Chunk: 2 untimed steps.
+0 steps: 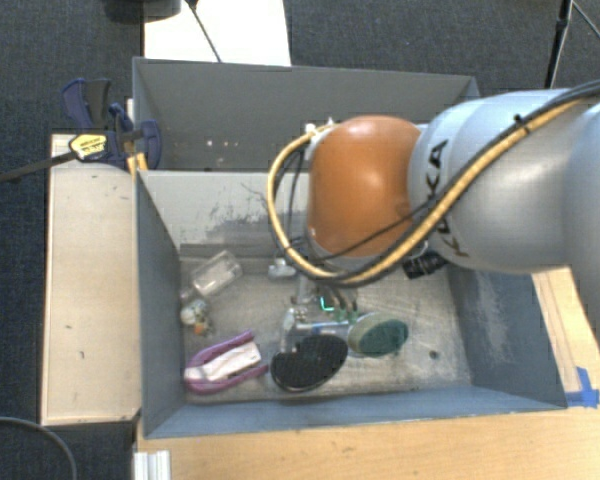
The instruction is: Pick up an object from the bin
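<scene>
**Figure.** The gripper [312,324] is low over the front middle of the bin [158,308], beneath the arm's orange cover [365,183].

- **Nearest thing:** a purple-and-pink packet lies on the bin floor just left of the gripper in this view, toward the front wall.
- **Gripper tips:** the dark green round shape and the black oval beside it are the gripper's own fingertips.
- **Further off:** a clear plastic cup [213,272] on its side and a small brownish item [194,316] rest well apart, toward the left wall.

You cannot tell whether the gripper is spread or pressed together, and nothing is seen held.

The step in hand is probably the descent onto a thing. To do it well:

1. Centre over the purple-and-pink packet alone.
2. Stay off the front wall.
3. Close across the packet's narrow width.
4. Go right down to the floor before closing, since so low and flat a shape may slip.
</scene>
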{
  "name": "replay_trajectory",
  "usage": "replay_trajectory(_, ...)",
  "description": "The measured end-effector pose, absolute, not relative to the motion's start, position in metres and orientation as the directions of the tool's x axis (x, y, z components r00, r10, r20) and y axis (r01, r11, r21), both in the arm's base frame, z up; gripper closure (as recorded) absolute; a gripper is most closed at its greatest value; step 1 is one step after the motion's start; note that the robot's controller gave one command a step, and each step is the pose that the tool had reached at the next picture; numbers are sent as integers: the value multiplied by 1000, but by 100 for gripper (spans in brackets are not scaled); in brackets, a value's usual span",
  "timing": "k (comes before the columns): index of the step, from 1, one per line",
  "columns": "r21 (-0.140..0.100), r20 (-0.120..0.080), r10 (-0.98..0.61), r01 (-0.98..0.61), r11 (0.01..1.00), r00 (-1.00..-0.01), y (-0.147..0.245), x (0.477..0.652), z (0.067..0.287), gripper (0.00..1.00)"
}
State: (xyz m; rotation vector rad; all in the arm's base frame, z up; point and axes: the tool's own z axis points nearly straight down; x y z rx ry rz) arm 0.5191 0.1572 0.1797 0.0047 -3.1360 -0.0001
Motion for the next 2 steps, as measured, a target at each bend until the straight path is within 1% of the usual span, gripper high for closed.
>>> replay_trajectory(1,1,-6,-284,-284,959,-959,54,513,72,0)
replay_trajectory(2,1,-5,-279,-279,960,-960,54,514,74,0)
